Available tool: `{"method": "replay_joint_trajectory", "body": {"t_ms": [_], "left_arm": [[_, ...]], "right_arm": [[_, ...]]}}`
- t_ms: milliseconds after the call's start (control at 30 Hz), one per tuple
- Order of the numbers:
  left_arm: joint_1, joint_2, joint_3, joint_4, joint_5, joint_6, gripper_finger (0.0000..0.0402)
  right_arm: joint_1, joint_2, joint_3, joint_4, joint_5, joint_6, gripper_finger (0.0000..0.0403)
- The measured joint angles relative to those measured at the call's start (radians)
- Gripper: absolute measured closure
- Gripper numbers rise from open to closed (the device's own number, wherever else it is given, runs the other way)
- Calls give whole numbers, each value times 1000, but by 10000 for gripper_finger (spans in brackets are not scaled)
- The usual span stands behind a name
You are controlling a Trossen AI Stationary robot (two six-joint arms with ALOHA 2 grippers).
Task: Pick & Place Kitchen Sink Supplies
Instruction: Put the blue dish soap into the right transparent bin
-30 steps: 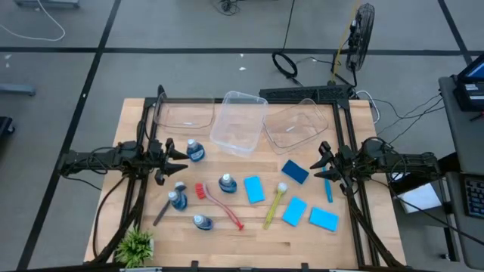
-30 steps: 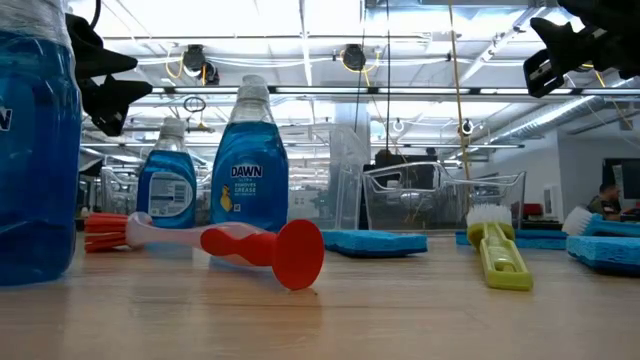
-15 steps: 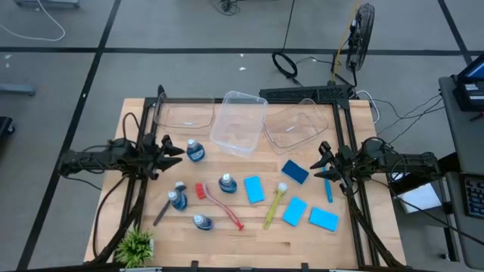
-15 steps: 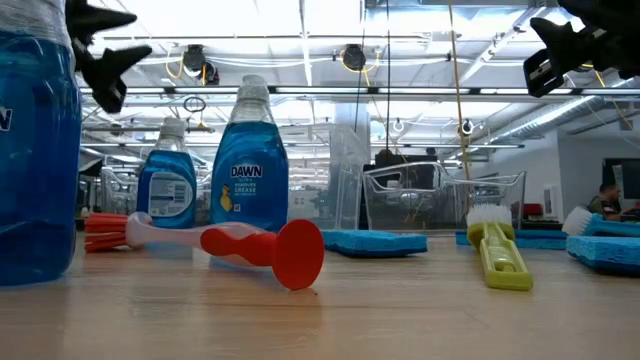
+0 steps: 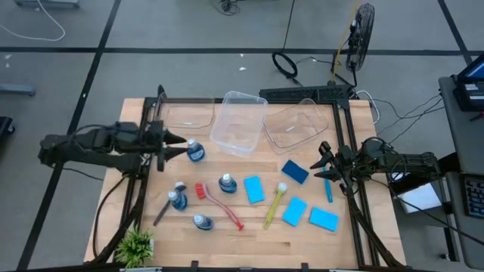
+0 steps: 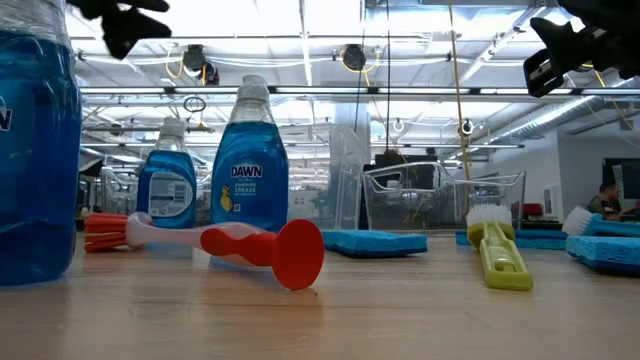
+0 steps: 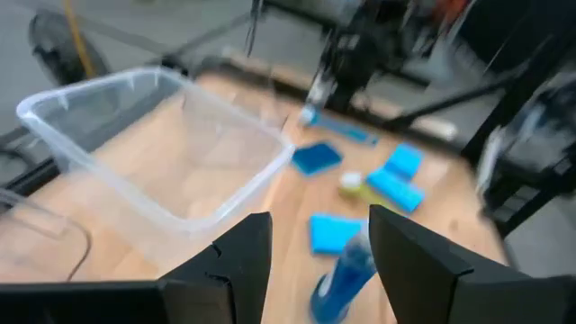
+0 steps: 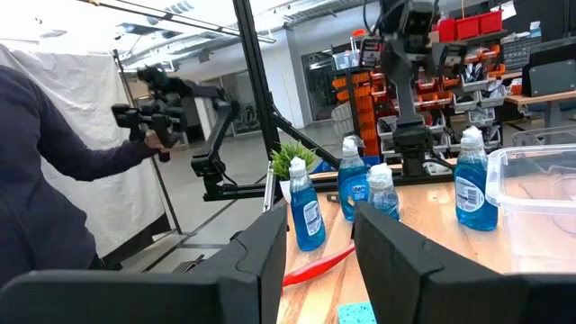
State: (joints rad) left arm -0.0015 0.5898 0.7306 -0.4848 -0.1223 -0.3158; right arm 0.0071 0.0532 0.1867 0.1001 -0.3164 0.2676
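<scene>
The left gripper [image 5: 175, 145] is held level, fingers apart and empty, a bottle [image 5: 196, 150] just beyond the fingertips; the right gripper [image 5: 323, 161] is likewise parted, empty.

"DAWN" on bottle [image 6: 249, 160] label (rest unreadable).

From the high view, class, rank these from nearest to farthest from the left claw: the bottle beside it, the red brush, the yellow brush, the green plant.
1. The bottle, just beside the left claw.
2. The red brush, lying mid-table.
3. The yellow brush, right of centre, and the green plant, at the front left corner: too close to call.
</scene>
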Motion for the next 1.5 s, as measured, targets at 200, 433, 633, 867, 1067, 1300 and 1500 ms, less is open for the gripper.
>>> {"method": "replay_joint_trajectory", "body": {"t_ms": [200,433,633,867,1067,1300,1500], "left_arm": [[6,286,236,-234,-60,-11,215],[37,457,342,-273,-61,-52,215],[40,482,343,-215,-19,-35,215],[41,457,344,-301,-107,-105,209],[41,445,344,-488,-154,-178,157],[41,445,344,-640,-224,-231,70],[41,450,344,-661,-230,-208,27]], "right_arm": [[0,0,0,0,0,0,286],[0,0,0,0,0,0,286],[0,0,0,0,0,0,286],[0,0,0,0,0,0,286],[0,0,0,0,0,0,286],[0,0,0,0,0,0,286],[0,0,0,0,0,0,286]]}}
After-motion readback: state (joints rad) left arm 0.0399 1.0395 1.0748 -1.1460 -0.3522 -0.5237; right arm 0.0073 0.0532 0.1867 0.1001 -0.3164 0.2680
